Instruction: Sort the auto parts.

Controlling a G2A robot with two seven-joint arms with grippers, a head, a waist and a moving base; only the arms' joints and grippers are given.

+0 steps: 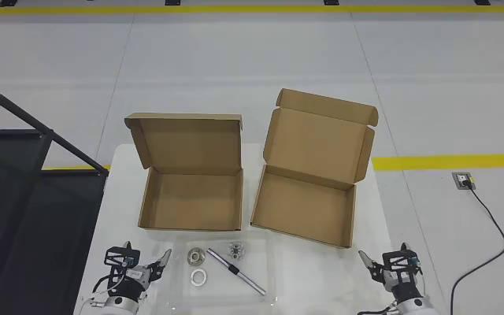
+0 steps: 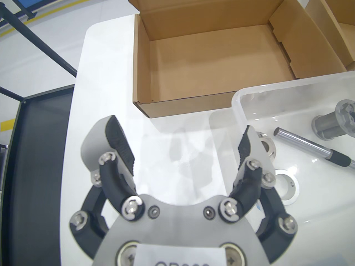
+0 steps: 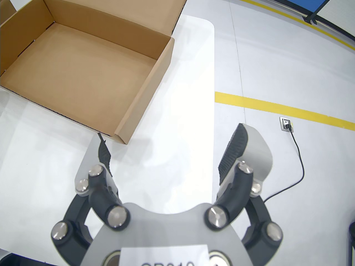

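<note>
Steel rod (image 1: 236, 272) flat in clear tray (image 2: 291, 84), long axis diagonal, left gripper (image 2: 179, 124), right gripper (image 3: 169, 130) wide open, empty.

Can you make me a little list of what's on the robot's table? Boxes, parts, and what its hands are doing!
boxes: left box and right box, both open and empty
tray: clear tray, in front of the boxes
parts in tray: metal rod, ring, flanged collar, notched hub
left hand: open, beside the tray, holding nothing
right hand: open, near the right box's corner, holding nothing
sorted so far: nothing
</note>
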